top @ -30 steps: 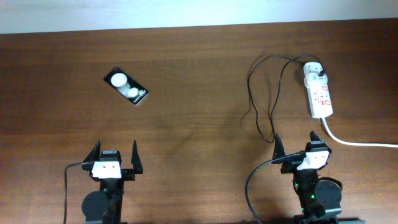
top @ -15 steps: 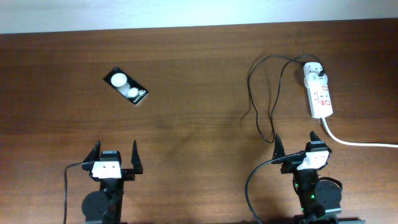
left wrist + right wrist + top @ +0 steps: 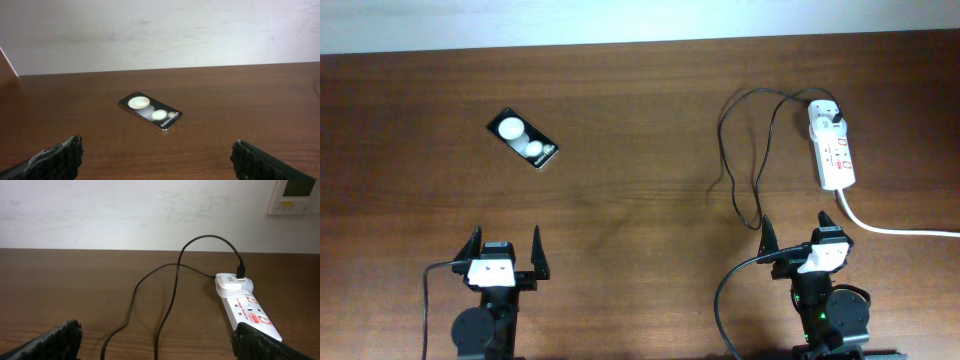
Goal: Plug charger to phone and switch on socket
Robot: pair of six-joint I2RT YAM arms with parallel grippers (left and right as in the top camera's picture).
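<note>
Plain lab-like room: wooden table (image 3: pixel 640 150), bare white wall (image 3: pixel 160 30), wall-mounted control panel (image 3: pixel 298 195).

- Dark brown wood-grain table (image 3: pixel 620 150) spans the scene.
- Plain white wall (image 3: pixel 160 30) runs along its far edge.
- White wall panel (image 3: pixel 297 195) sits at far right.

Left fingers (image 3: pixel 473 244) and right fingers (image 3: pixel 767 236) spread wide.

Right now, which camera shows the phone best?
The left wrist view: the phone lies large and unobstructed ahead, two white spots and small text visible. The overhead view shows it whole but small, lying diagonally on the left side. The right wrist view does not show it.
</note>
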